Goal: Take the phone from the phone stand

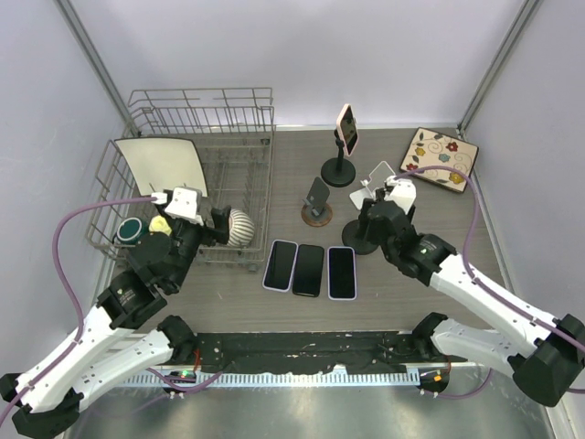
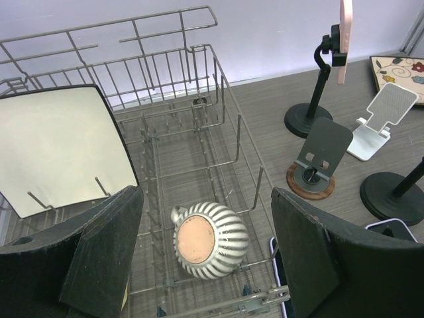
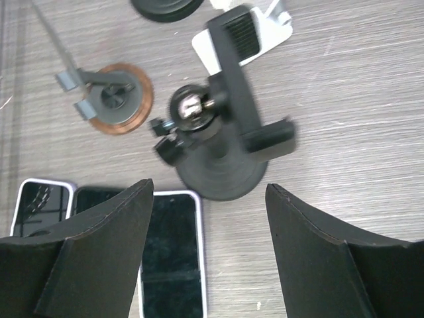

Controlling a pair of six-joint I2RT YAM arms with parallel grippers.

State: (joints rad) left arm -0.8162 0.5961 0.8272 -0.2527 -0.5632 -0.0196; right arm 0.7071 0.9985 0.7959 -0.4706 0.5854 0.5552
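**Grey wood-grain surface, white walls: one phone up on a stand, right arm nearer**

A grey wood-grain surface (image 1: pixel 411 293) is seen, boxed in by white walls. The task's phone (image 1: pixel 346 128), pink-backed, is clamped at the top of the tall phone stand (image 1: pixel 339 170) near the far wall, approx. mid-width. Its long axis is seen as upright w/ a slight tilt, and it is turned edge-on in the left wrist view.

The right tool (image 1: pixel 370 222) is held over an empty black clamp stand (image 3: pixel 222 173). Its fingers are apart & nothing is gripped. From this tool the phone lies further toward the far wall & a little to the left, higher up, w/ a white stand (image 1: pixel 379 178) just beside the path. The right arm is judged clearly the nearer one.

The left tool (image 2: pixel 205 199) is spread wide w/ nothing btwn the fingers, above the dish rack (image 1: pixel 201 101) & a striped pot (image 2: pixel 211 240), well apart from the phone.

Three phones (image 1: pixel 309 270) are laid flat side by side on the near part of the surface, so this one is judged to be the last. For the next move, a reach forward & up is called for, w/ the fingers set across the phone's narrow width, then a lift along the long axis out of the clamp. Tipping of the stand is a risk if the clamp drags.
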